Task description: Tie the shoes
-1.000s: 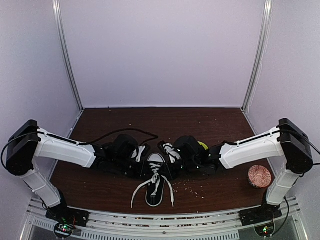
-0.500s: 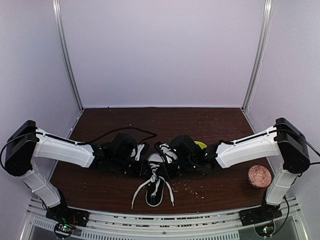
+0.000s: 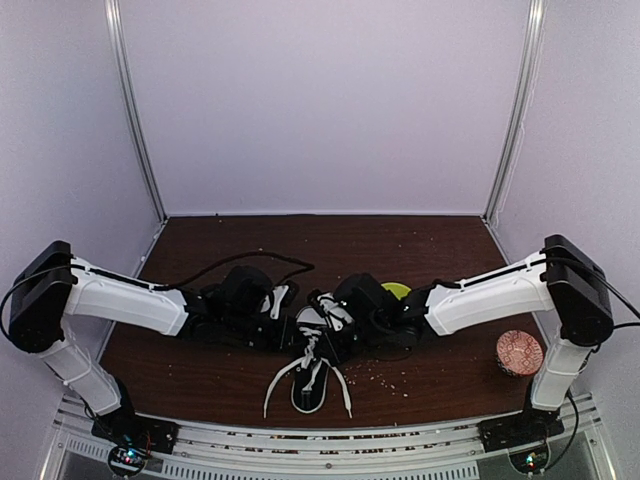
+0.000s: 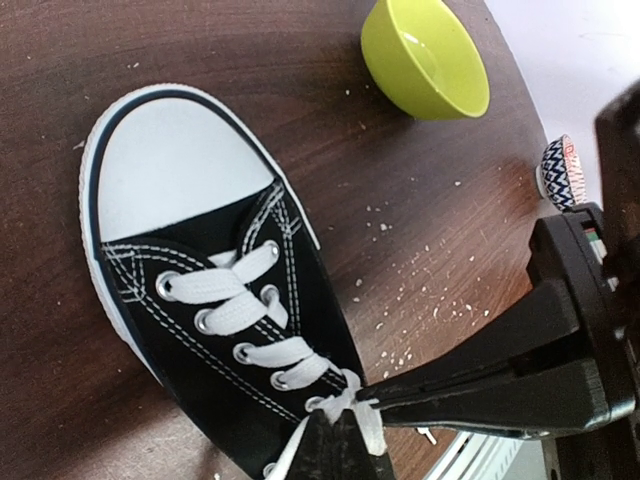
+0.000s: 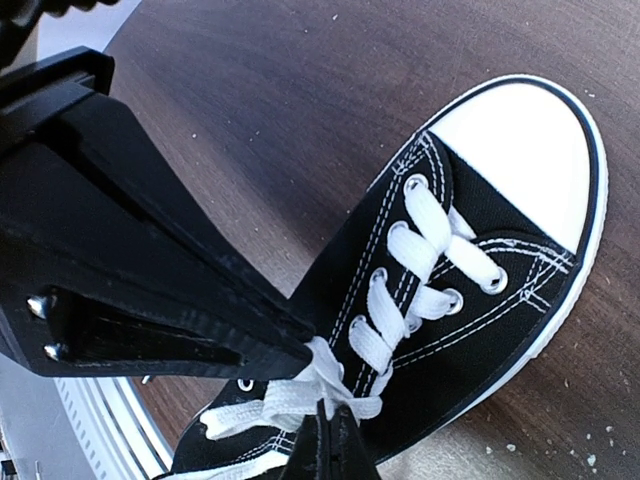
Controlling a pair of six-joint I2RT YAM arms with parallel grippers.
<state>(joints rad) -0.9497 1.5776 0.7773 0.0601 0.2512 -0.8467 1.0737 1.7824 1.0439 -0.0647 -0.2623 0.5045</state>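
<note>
The left arm and right arm had smooth white shells between boxy black joints. A thin black cable trailed from the left arm, and small lights glowed at its base.

The black low-top canvas sneaker has white stitching, a white rubber toe cap, a white sole edge with a thin dark stripe, silver eyelets and white flat laces. The dark brown wood-grain table is flecked with pale crumbs. The glossy round bowl is lime green. The small round cup bears a blue-and-white zigzag pattern. The left pincer and right pincer are black.
</note>
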